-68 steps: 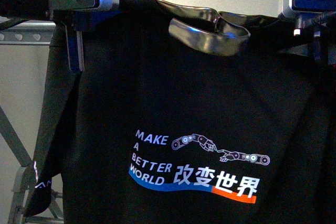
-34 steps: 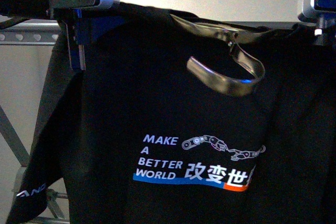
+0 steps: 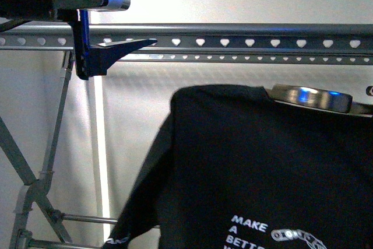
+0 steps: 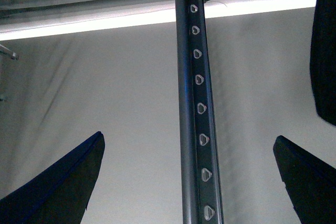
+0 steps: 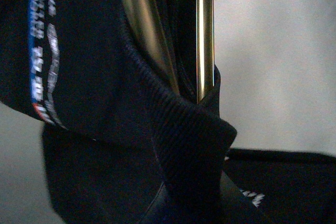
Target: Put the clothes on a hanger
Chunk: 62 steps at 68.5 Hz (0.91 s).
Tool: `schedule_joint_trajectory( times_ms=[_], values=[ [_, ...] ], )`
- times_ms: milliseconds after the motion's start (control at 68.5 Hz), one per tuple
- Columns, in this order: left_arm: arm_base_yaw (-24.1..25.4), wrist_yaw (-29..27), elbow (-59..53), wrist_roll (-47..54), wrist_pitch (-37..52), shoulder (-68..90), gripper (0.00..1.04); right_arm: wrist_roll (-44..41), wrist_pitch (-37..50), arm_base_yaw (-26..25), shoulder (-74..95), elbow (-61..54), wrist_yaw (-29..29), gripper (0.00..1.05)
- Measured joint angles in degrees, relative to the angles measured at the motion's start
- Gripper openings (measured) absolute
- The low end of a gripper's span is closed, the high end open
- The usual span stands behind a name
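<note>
Two left jaws are spread wide near the grey rail (image 3: 233, 28); the right jaws' state is hidden by the black T-shirt (image 3: 262, 161).

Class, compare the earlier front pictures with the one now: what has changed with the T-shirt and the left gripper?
The T-shirt has dropped down and right, uncovering the rail. The left gripper has let go of its shoulder and now stands open, empty. The chrome hanger stays in the collar; the left gripper keeps its place.
</note>
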Motion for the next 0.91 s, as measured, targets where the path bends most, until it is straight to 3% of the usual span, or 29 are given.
schedule_joint_trajectory(
  times_ms=[292, 438, 496, 511, 569, 628, 686, 759, 905],
  values=[
    [-0.1, -0.2, 0.0, 0.0, 0.0, 0.0, 0.98, 22.4, -19.8, -7.5, -12.0, -5.1, -12.6, 0.04],
    [0.0, -0.5, 0.0, -0.1, 0.0, 0.0, 0.98, 29.3, -25.8, -9.6, -13.4, -5.8, -14.5, 0.04],
    [0.2, -15.2, 0.9, -9.8, -8.8, -1.8, 0.9, 31.8, -25.9, -9.7, -13.5, -6.2, -14.8, 0.04],
    [0.2, -21.8, 0.8, -16.7, -12.3, -3.1, 0.87, 32.5, -25.9, -9.7, -13.6, -6.3, -15.0, 0.04],
    [0.6, -32.8, -1.3, -27.5, -16.7, -6.4, 0.79, 34.6, -25.9, -9.7, -13.6, -6.3, -15.6, 0.04],
    [1.6, -44.7, -6.9, -47.6, -16.7, -11.8, 0.69, 37.2, -25.7, -9.5, -13.6, -6.3, -16.5, 0.04],
    [2.5, -49.7, -11.9, -61.5, -14.8, -16.1, 0.6, 39.9, -25.4, -9.3, -13.7, -6.3, -16.6, 0.04],
    [4.2, -49.2, -18.9, -76.3, -11.5, -21.4, 0.47, 42.9, -24.4, -8.6, -14.1, -6.3, -17.1, 0.04],
    [5.4, -48.7, -31.3, -88.4, -5.8, -27.1, 0.24, 48.2, -21.8, -6.5, -14.6, -6.2, -18.6, 0.04]
  ],
)
